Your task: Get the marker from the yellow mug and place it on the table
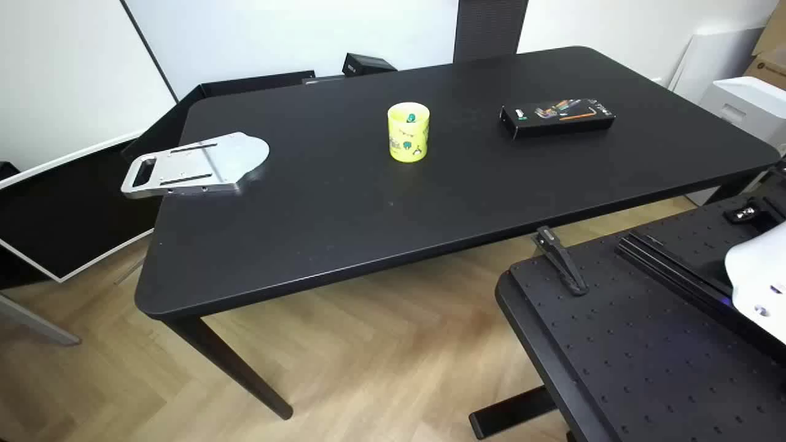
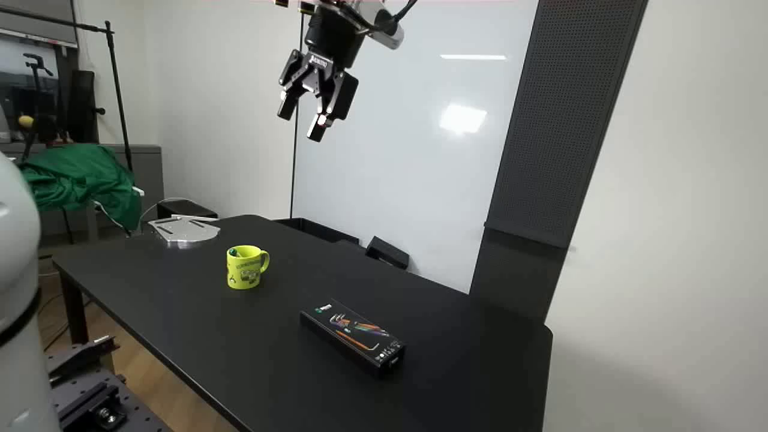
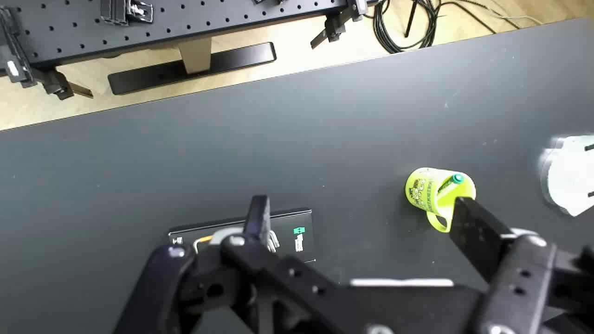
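The yellow mug (image 1: 399, 136) stands upright on the black table (image 1: 319, 209); the mug also shows in an exterior view (image 2: 245, 275) and in the wrist view (image 3: 421, 189). The marker leans inside the mug, its green end (image 3: 457, 179) at the rim and its lower part hidden by the mug wall. The green end also shows in both exterior views (image 1: 411, 118) (image 2: 233, 252). My gripper (image 2: 302, 122) is open and empty, high above the table. In the wrist view my gripper's (image 3: 362, 204) right finger overlaps the mug's near rim, but is well above it.
A black box with tool pictures (image 1: 559, 118) lies on the table, also in the wrist view (image 3: 299, 236). A flat silver plate (image 1: 202, 162) lies at the table's end beyond the mug. A perforated base (image 1: 645, 331) stands beside the table. A whiteboard (image 2: 414, 150) stands behind.
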You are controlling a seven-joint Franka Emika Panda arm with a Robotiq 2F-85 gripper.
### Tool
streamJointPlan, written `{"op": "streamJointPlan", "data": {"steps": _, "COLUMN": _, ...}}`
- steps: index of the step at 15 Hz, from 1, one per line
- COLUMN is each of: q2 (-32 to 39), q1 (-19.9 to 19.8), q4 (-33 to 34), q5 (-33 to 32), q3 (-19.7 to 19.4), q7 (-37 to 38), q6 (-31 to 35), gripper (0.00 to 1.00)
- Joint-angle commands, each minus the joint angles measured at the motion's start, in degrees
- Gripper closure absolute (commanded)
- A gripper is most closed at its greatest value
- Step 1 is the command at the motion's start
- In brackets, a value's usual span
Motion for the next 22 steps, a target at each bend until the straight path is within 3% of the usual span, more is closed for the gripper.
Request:
{"op": "streamJointPlan", "data": {"steps": 1, "q2": 0.1, "q1": -1.4, "q4": 0.2, "q5": 0.4, "q3": 1.1, "q7": -0.5, "q6": -0.2, "gripper": 0.0}}
{"op": "streamJointPlan", "data": {"steps": 18, "q2": 0.1, "q1": -1.4, "q4": 0.2, "q5": 0.4, "q3": 1.1, "q7": -0.5, "q6": -0.2, "gripper": 0.0}}
{"op": "streamJointPlan", "data": {"steps": 22, "q2": -1.7, "q1": 0.9, "q4": -1.6, "q5": 0.3, "q3": 1.5, "q7": -11.2, "q6": 1.3, "gripper": 0.0}}
